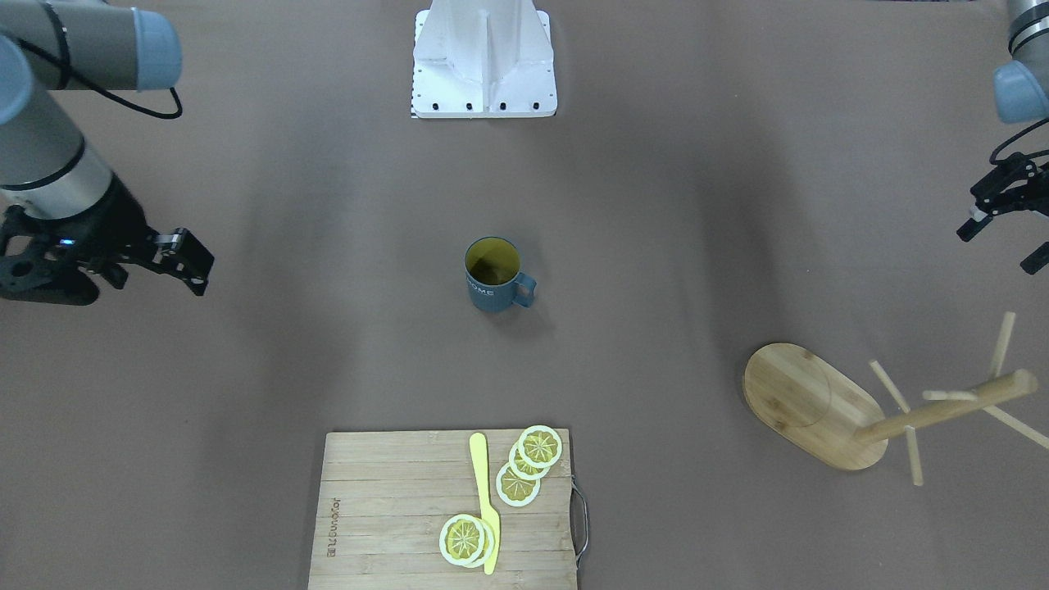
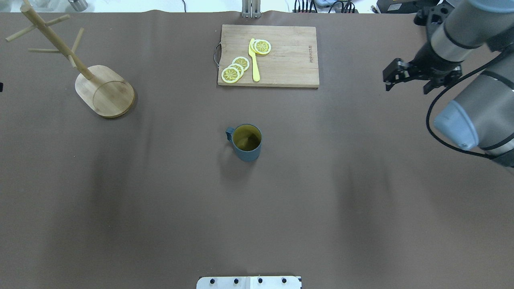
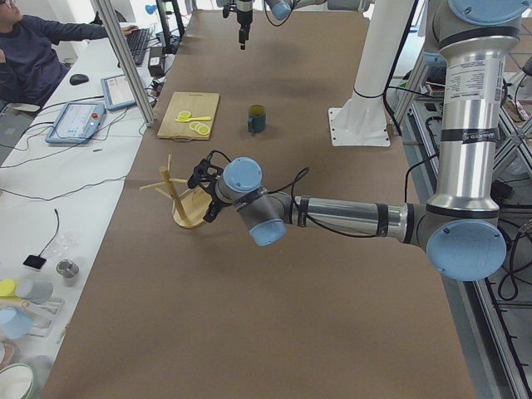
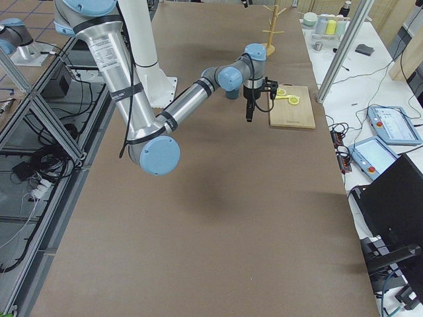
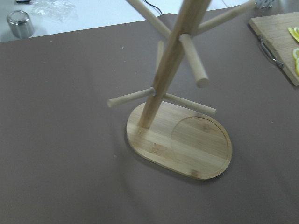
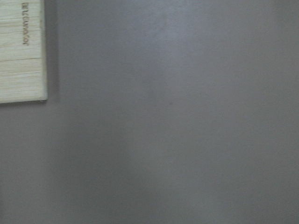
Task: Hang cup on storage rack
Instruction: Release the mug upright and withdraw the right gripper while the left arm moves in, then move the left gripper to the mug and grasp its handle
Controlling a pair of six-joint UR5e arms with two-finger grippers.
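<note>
The dark blue-grey cup (image 1: 494, 274) with a yellow interior stands upright at the table's middle, and it also shows in the overhead view (image 2: 246, 142). Its handle points toward the rack's side. The bamboo storage rack (image 1: 807, 406) stands upright on its oval base at the far left (image 2: 105, 90), and it fills the left wrist view (image 5: 182, 140). My left gripper (image 1: 1002, 244) is open and empty, hovering beside the rack at the table's left edge. My right gripper (image 2: 407, 82) is open and empty above the bare table at the far right, well away from the cup.
A rectangular wooden cutting board (image 2: 289, 56) with lemon slices (image 2: 235, 68) and a yellow knife (image 2: 254, 60) lies at the far middle. The robot's white base (image 1: 483, 65) is at the near edge. An operator sits beyond the table's far edge (image 3: 33, 58).
</note>
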